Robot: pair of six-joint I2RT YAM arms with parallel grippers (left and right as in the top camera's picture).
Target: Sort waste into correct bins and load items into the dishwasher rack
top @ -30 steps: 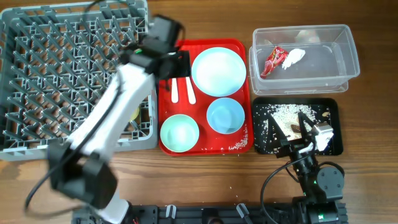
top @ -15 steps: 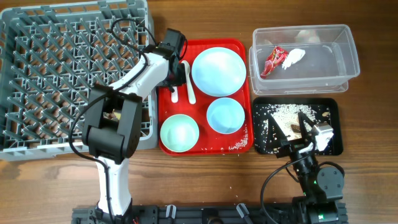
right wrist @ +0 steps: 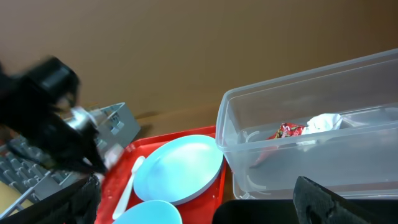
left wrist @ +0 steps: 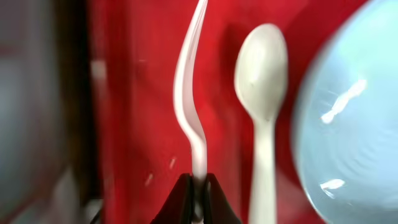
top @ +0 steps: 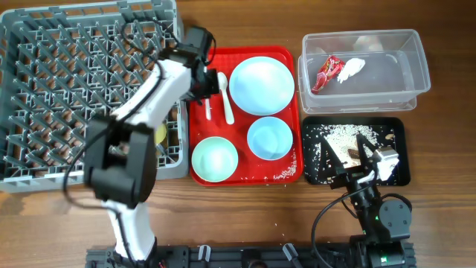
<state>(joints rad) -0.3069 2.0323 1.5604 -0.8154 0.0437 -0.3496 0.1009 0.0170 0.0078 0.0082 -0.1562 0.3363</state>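
Note:
My left gripper point(left wrist: 199, 193) is shut on the handle of the white fork point(left wrist: 189, 93), whose tines curve away over the red tray point(top: 245, 175). Seen from overhead, this gripper point(top: 205, 91) is at the tray's upper left. The white spoon point(left wrist: 261, 81) lies right beside the fork, next to the light blue plate point(top: 261, 85). A light blue bowl point(top: 269, 138) and a pale green bowl point(top: 215, 158) sit on the same tray. My right gripper point(top: 364, 160) hangs open over the black tray point(top: 398, 130) of rice point(top: 342, 135).
The grey rack point(top: 82, 82) fills the left side, with a bit of yellow cup point(top: 160, 134) showing behind my left arm. The clear tub point(top: 416, 74) at back right holds the red wrapper point(top: 327, 72) and the napkin point(top: 351, 68). Stray rice point(top: 286, 173) lies on the red tray.
My left gripper has come down at the tray's upper left and shut on the fork handle. The spoon has not moved. The right arm has not moved.

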